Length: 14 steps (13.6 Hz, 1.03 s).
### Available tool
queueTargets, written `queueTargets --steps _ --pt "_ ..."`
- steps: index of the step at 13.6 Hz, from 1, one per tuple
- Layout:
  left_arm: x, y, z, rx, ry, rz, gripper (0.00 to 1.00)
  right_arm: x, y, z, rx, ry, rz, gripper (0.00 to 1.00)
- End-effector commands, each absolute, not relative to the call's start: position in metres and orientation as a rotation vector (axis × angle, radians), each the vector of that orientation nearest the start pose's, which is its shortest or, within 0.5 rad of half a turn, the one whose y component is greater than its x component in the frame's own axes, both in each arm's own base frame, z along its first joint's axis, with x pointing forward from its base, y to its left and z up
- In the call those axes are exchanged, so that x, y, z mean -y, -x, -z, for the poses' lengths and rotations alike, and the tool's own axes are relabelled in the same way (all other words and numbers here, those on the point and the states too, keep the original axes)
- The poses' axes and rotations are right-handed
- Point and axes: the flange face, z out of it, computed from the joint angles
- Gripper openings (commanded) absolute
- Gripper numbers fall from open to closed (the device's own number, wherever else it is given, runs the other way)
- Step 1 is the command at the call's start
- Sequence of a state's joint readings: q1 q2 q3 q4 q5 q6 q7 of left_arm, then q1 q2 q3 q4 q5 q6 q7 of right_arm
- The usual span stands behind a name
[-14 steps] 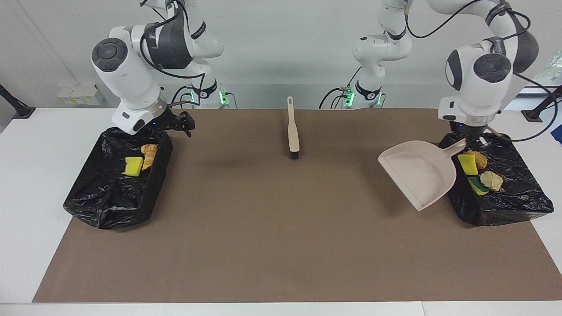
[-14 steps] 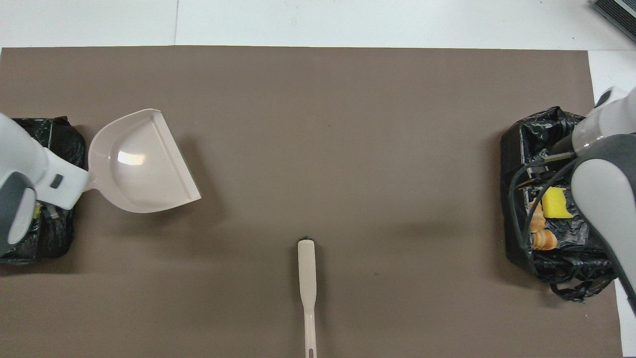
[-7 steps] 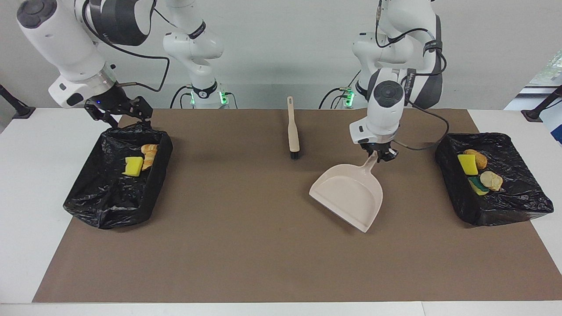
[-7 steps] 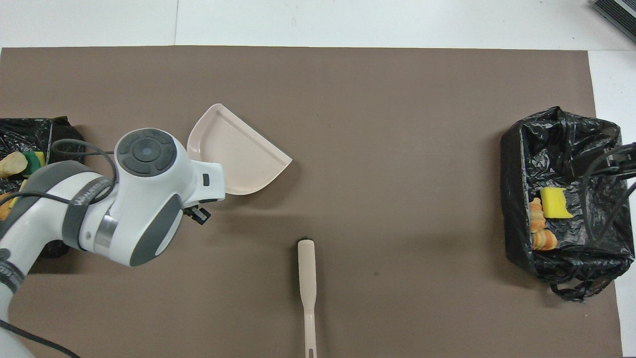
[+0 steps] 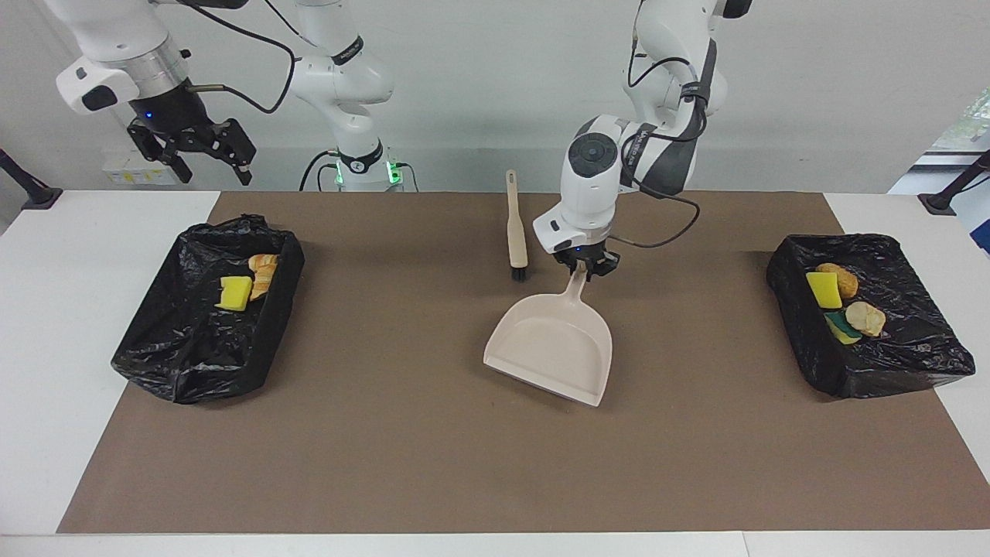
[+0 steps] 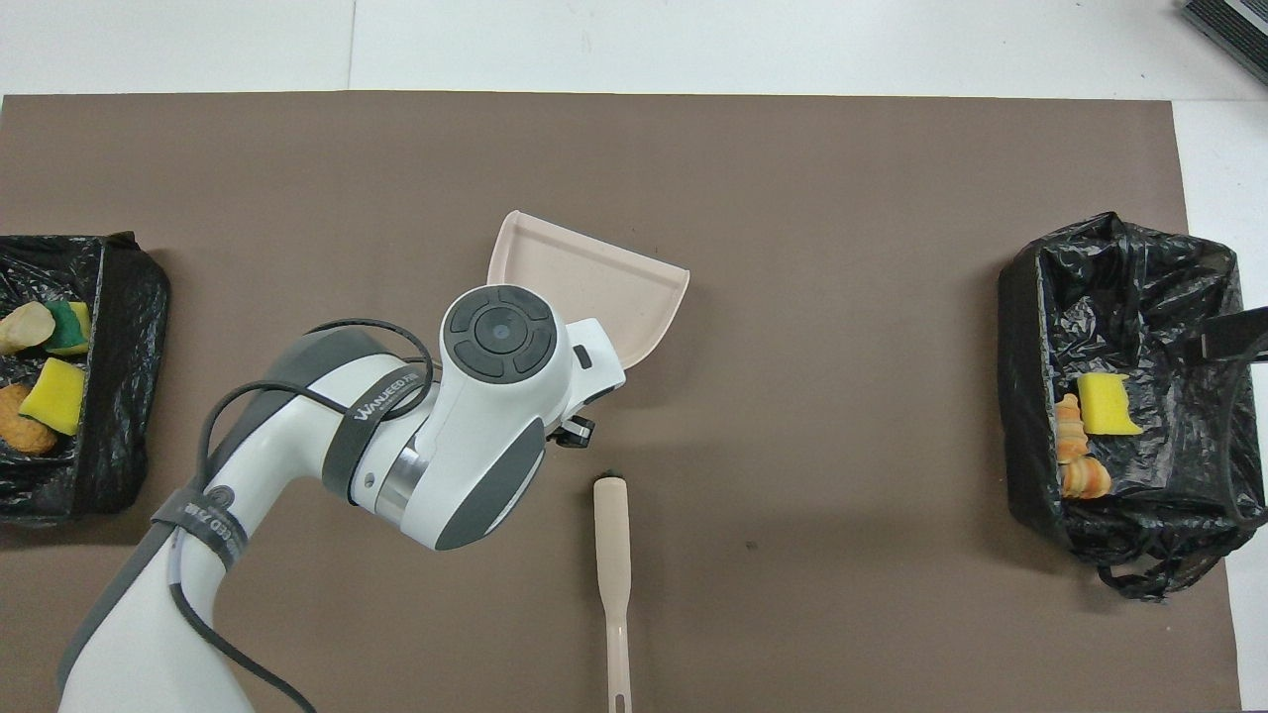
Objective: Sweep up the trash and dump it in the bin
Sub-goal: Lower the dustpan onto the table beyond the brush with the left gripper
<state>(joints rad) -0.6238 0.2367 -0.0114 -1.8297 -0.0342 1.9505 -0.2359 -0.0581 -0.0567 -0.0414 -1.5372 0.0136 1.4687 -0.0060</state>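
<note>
Since the earlier frames we see that the dustpan (image 5: 553, 348) has travelled from the bin at the left arm's end to the middle of the brown mat (image 5: 433, 456), and the right gripper (image 5: 193, 151) has risen off its bin.

We find the trash in two lots. A yellow sponge chunk (image 5: 234, 293) and golden-brown bread-like pieces (image 5: 263, 272) lie in the black-lined bin (image 5: 193, 356) at the right arm's end. A second yellow sponge chunk (image 5: 824, 289), a green-yellow sponge chunk (image 5: 840, 327), a brown bread-like piece (image 5: 843, 280) and a pale cream lump (image 5: 865, 317) lie in the second black-lined bin (image 5: 897, 363) at the left arm's end.

The left gripper (image 5: 585, 265) is clenched on the dustpan handle; in the facing view the pan hangs from it toward 7 o'clock, with its open mouth low over the mat. A beige brush (image 5: 516, 224) lies on the mat just beside this gripper, at its 10 o'clock in that view, bristles pointing away from the robots.

We see the right gripper raised in the air, at 11 o'clock from its bin in the facing view, with fingers spread apart and nothing between them.
</note>
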Motion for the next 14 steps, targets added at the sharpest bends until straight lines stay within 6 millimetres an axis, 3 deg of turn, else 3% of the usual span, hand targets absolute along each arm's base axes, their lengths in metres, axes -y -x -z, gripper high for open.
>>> queueTargets --steps 1,2,4,9,11,14 --pt "0.396 -0.485 -0.398 -0.512 3.11 -0.198 0.0 0.049 -0.526 -0.657 -0.177 3.115 0.003 1.0" --pt "0.403 -0.481 -0.39 -0.459 3.107 -0.212 0.0 0.048 -0.528 -0.658 -0.193 3.108 0.03 1.0" --pt "0.439 -0.465 -0.361 -0.46 3.062 -0.255 0.0 0.049 -0.531 -0.655 -0.192 3.128 0.043 1.0" --pt "0.438 -0.464 -0.354 -0.446 3.054 -0.296 0.0 0.044 -0.552 -0.64 -0.12 3.181 0.083 1.0" --pt "0.435 -0.464 -0.35 -0.438 3.05 -0.305 0.0 0.041 -0.551 -0.642 -0.003 3.188 0.086 1.0" --pt "0.433 -0.462 -0.349 -0.429 3.044 -0.319 0.04 0.039 -0.543 -0.643 -0.008 3.167 0.022 1.0"
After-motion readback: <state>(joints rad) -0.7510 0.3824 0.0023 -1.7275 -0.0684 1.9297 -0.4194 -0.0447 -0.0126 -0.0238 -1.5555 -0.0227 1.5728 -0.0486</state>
